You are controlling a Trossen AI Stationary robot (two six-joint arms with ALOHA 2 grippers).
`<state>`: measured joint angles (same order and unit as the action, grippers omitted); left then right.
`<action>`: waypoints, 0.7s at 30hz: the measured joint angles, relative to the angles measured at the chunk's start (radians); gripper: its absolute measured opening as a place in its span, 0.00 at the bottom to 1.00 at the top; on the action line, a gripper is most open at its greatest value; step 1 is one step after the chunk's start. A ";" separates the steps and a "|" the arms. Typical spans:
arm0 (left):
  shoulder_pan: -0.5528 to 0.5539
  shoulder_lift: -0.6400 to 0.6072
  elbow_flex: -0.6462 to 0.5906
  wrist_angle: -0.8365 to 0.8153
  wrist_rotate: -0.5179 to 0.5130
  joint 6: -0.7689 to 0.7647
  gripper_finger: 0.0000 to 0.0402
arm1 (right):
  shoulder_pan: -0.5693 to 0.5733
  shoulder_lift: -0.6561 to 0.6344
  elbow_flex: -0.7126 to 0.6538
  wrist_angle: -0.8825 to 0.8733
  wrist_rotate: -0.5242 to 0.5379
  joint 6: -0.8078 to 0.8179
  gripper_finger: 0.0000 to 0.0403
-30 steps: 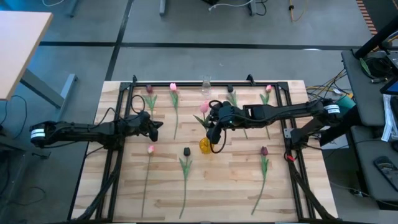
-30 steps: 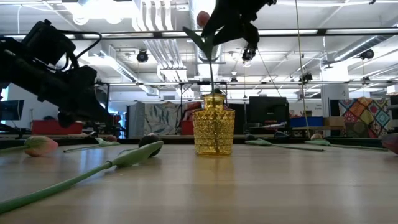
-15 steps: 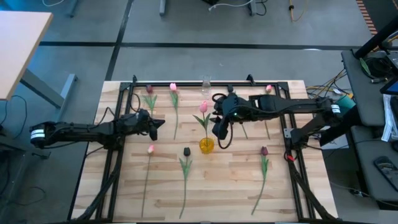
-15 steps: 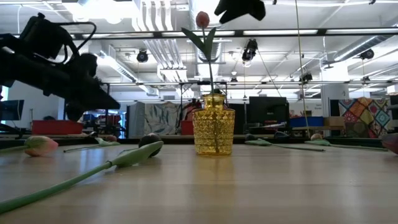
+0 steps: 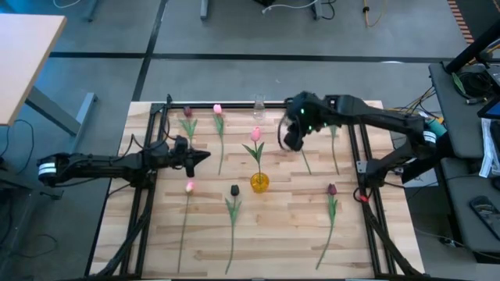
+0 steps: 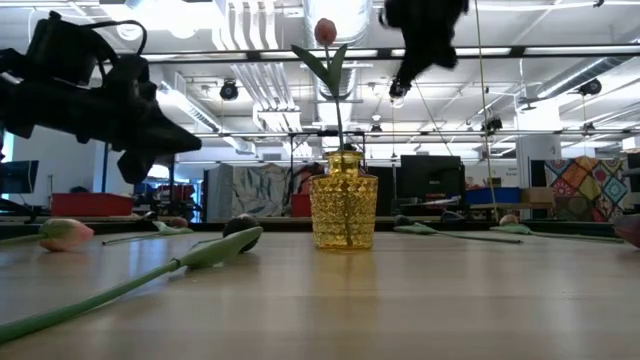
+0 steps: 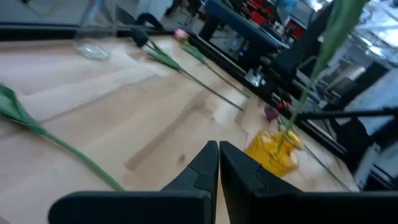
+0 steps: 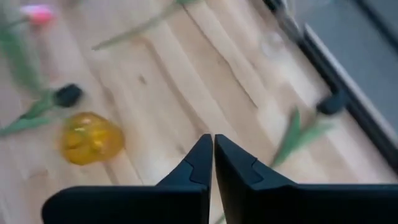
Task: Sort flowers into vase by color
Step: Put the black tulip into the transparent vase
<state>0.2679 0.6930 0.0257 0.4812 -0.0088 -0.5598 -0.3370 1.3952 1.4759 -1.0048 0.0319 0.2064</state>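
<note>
A yellow vase (image 5: 259,182) stands mid-table with one pink tulip (image 5: 255,135) upright in it, its stem in the vase's mouth. The other flowers lie flat on the boards: pink ones (image 5: 217,110), (image 5: 190,186), (image 5: 337,112), and dark ones (image 5: 187,112), (image 5: 234,190), (image 5: 331,189). My right gripper (image 5: 291,144) hangs shut in the air, far right of the vase and above it in the low view (image 6: 420,35). My left gripper (image 5: 205,157) is shut and hovers left of the vase. Neither holds anything.
A small clear glass (image 5: 258,101) stands at the far edge. A black metal frame (image 5: 153,117) runs along the table's sides and far edge. Bare boards lie along the near edge between the flower stems.
My right gripper has left the pink tulip and the vase, rising and going toward the table's far right. The tulip stays upright in the vase. My left gripper has edged a little toward the vase.
</note>
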 joint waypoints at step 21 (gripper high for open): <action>0.045 0.009 0.000 0.002 -0.028 -0.030 0.00 | -0.416 0.402 -0.120 0.112 -0.146 0.064 0.49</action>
<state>0.3126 0.7017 0.0257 0.4831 -0.0371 -0.5899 -0.7526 1.7969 1.3555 -0.8927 -0.1138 0.2699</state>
